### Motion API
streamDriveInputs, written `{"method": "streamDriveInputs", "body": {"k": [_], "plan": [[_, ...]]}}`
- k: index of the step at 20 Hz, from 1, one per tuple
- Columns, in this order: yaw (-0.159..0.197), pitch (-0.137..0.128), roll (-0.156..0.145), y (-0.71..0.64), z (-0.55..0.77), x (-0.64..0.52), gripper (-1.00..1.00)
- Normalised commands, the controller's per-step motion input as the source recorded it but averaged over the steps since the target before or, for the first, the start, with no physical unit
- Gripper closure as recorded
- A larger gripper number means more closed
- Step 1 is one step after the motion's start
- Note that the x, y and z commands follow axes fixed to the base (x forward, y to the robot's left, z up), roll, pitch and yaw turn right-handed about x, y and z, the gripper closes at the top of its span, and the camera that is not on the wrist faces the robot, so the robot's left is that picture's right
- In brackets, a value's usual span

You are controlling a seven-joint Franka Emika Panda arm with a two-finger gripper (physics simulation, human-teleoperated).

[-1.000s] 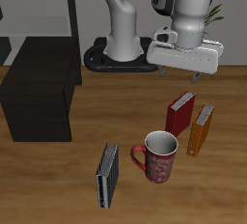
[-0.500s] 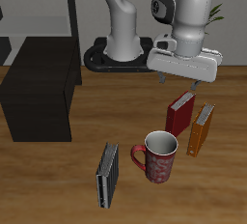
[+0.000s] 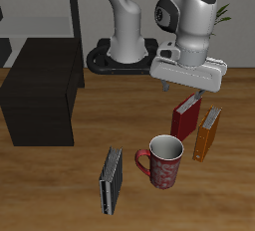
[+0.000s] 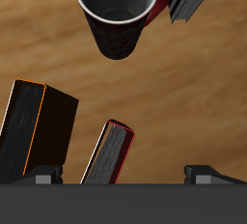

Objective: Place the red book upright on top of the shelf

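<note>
A: Where's the red book [image 3: 185,116] rn?

B: Standing upright on the table, tilted a bit, just beside the orange book [image 3: 207,133], w/ the mug [image 3: 161,161] nearer the front edge. The gripper [image 3: 183,92] hangs above it, not touching.

A: Jaws?

B: Open, fairly wide. In the wrist view the two fingertips [image 4: 38,177] sit well apart, nothing between them, and the red book [image 4: 109,154] lies in the span between.

A: How will it handle?

B: Prob. light and stiff, a small hardcover. Smooth covers may be a bit slippery, so a firm pinch across both covers near the upper edge looks best. It's thin, so the jaws have lots of room. Since it's already on end, a grip from above should keep it upright for the placement.

A: What's around?

B: The orange book is the tight neighbor; one finger has to go down betw. the two w/o knocking it. The mug is close too. The grey-black book [image 3: 111,180] stands farther toward the front edge, out of the way.

A: And the shelf [image 3: 41,93]?

B: Well apart, across the table, its top bare. A tall rack [image 3: 60,6] stands behind it. The path over looks free, provided the book is lifted above the cabinet's top.
</note>
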Motion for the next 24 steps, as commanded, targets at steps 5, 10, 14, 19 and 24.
{"method": "streamDriveInputs", "body": {"k": [5, 10, 14, 19, 24], "plan": [[-0.012, 0.026, 0.000, -0.01, -0.17, 0.06, -1.00], [-0.011, 0.018, -0.004, -0.04, -0.11, 0.02, -1.00], [-0.008, 0.026, -0.004, -0.05, -0.14, 0.04, -1.00], [-0.011, 0.031, -0.002, -0.04, -0.18, 0.01, -1.00], [-0.011, 0.030, 0.025, 0.07, -0.14, -0.01, -1.00]]}}
